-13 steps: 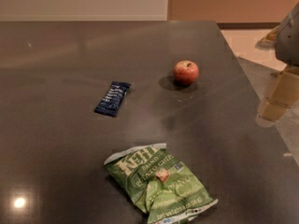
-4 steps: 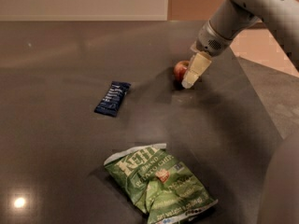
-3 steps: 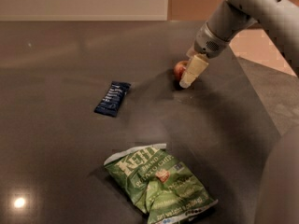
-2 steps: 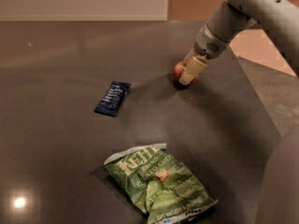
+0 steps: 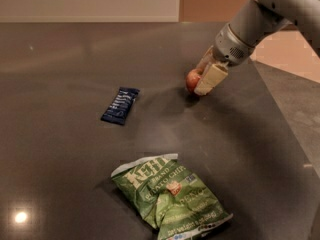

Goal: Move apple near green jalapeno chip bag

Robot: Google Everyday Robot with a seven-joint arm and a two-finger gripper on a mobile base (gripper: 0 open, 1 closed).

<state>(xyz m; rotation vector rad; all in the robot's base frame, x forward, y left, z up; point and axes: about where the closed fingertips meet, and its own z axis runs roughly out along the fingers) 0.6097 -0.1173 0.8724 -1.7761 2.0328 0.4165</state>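
The small red apple (image 5: 191,79) sits on the dark table (image 5: 65,54) at the right of centre. My gripper (image 5: 201,82) has come down from the upper right and is shut on the apple, with one cream finger (image 5: 211,77) in front of it and the other behind. The gripper hides the apple's right half. The apple still rests on the table. The crumpled green jalapeno chip bag (image 5: 169,196) lies flat near the front edge, well below and a little left of the apple.
A small dark blue snack-bar wrapper (image 5: 120,105) lies left of the apple. The table's right edge (image 5: 280,109) runs diagonally close behind the arm, with floor beyond it.
The arm came in from the right and lowered onto the apple. In the last second the gripper dropped slightly and closed around it. The apple, bag and wrapper have not moved.
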